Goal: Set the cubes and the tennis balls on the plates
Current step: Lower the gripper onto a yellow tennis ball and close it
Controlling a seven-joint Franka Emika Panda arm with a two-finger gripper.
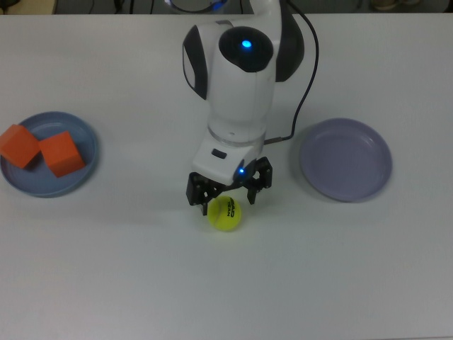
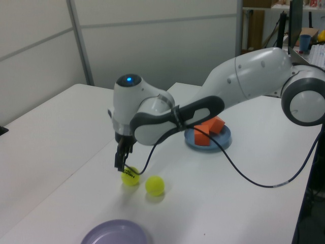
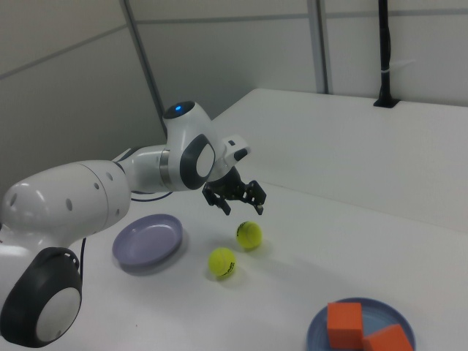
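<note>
Both cubes (image 1: 41, 151) already on blue plate (image 1: 83, 134) at nine o'clock in the top view; both tennis balls (image 3: 235, 248) left, at table centre. Lavender plate (image 1: 345, 159) at three o'clock, bare. Gripper (image 1: 229, 187) pointing down, fingers spread, holding nothing, hovering over the balls.

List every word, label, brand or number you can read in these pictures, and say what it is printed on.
Tennis ball under the gripper: black lettering, too blurred to read.
Other tennis ball, cubes, plates: no text visible.
</note>
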